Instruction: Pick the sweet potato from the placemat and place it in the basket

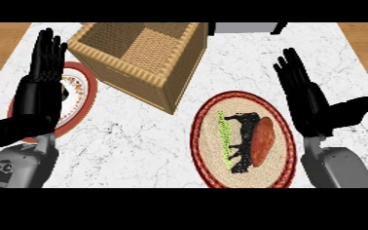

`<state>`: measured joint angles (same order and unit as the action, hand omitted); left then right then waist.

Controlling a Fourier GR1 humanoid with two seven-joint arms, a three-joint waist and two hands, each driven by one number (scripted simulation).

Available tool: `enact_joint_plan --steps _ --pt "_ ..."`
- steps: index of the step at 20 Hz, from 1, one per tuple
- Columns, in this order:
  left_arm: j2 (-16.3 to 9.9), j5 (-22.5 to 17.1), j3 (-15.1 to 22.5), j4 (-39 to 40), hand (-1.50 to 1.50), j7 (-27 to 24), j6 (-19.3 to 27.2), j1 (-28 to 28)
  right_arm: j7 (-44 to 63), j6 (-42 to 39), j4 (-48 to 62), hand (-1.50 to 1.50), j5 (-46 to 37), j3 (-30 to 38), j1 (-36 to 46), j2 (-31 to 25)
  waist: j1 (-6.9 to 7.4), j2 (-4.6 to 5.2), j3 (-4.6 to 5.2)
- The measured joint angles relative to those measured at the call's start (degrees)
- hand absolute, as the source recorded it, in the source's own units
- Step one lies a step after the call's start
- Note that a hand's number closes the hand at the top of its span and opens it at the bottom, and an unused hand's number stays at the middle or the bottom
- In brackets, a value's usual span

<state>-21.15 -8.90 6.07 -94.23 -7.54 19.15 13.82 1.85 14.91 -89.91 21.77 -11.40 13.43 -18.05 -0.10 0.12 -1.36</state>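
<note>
Left hand (39,90) hides part of plate (82,95); basket (137,58) top cut by band.

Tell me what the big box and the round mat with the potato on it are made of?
The basket looks like woven wicker or straw: tan walls with a criss-cross weave. The placemat seems braided fibre, maybe straw or cloth, with ringed beige rows inside a dark red border. The sweet potato on it looks smooth and matte reddish orange.
</note>
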Motion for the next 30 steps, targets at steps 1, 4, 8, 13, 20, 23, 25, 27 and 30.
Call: enact_joint_plan --steps 1,4,8,13,20,23,25,27,30 --pt "-0.5 -0.3 -0.4 -0.1 0.00 0.7 -0.6 -0.4 -0.6 -1.2 0.2 1.50 0.9 1.2 0.0 -0.4 0.05 -0.02 0.27" --pt "-1.8 -1.3 -0.8 2.4 0.00 4.2 -2.2 -2.0 -4.8 -7.6 1.4 1.50 5.5 6.4 1.5 -2.6 0.15 0.15 0.73" --pt "-2.8 -3.3 -0.4 7.2 0.00 9.5 -4.9 -4.3 -11.1 -17.2 0.9 -1.50 3.9 7.6 4.5 -8.8 0.63 0.69 1.08" --pt "-3.8 -5.9 -0.4 10.8 0.00 14.2 -8.3 -4.5 -20.4 -15.9 -1.4 -1.50 -12.1 -2.1 4.2 -8.0 0.80 0.38 1.30" --pt "-4.6 -7.5 -2.4 15.5 0.00 15.9 -12.0 -3.4 -5.0 -6.0 -10.3 -1.50 -25.5 -10.5 6.1 -1.9 -0.14 -0.22 1.44" --pt "-4.8 -7.5 -2.6 15.3 0.00 16.6 -12.2 -3.5 8.0 -8.2 -14.0 -1.50 -27.0 -11.1 9.5 -4.6 -0.29 -0.50 1.53" --pt "-4.9 -7.4 -2.6 15.3 0.00 16.8 -12.3 -3.6 15.5 -10.8 -15.1 -1.50 -28.5 -11.0 11.9 -8.0 -0.49 -0.66 1.60" --pt "-5.2 -7.5 -3.0 15.7 0.00 17.1 -12.5 -3.3 21.7 -13.7 -15.3 -1.50 -30.8 -10.4 14.4 -12.6 -0.93 -0.79 1.70" --pt "-5.5 -7.6 -3.3 15.8 0.00 17.3 -12.8 -3.2 31.2 -18.9 -15.2 -1.50 -32.3 -8.5 18.6 -18.9 -0.91 -0.85 1.73"
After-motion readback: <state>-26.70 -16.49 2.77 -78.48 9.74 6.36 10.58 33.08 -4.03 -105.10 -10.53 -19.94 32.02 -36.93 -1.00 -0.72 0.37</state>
